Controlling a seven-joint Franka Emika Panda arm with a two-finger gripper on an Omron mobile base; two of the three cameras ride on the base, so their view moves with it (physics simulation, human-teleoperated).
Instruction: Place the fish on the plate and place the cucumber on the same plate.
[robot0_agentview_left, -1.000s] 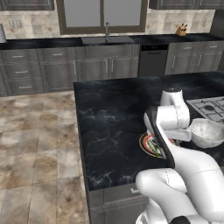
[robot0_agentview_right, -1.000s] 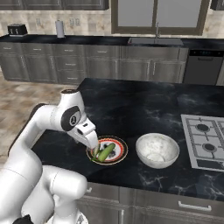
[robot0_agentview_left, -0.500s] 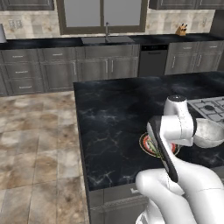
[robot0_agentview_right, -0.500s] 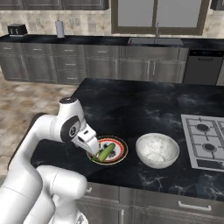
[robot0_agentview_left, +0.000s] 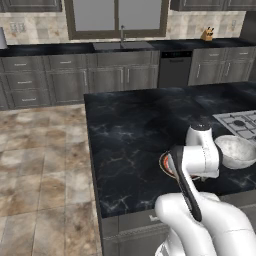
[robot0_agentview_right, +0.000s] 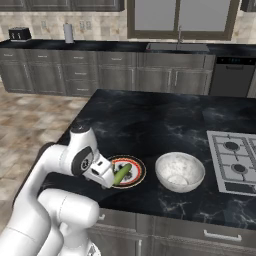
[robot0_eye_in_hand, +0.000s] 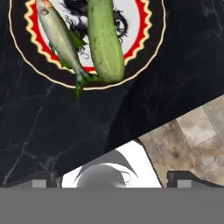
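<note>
The fish (robot0_eye_in_hand: 61, 41) and cucumber (robot0_eye_in_hand: 104, 39) lie side by side on the plate (robot0_eye_in_hand: 148, 35) near the table's (robot0_eye_in_hand: 52, 131) edge, the pincer (robot0_agentview_right: 106, 181) spread empty just beside it.

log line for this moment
fish: on plate | cucumber: on plate, beside fish | hand: apart, holding nothing

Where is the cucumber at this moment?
In the hand view the cucumber lies on the plate, beside the fish; in the right base view, left of the white bowl.
</note>
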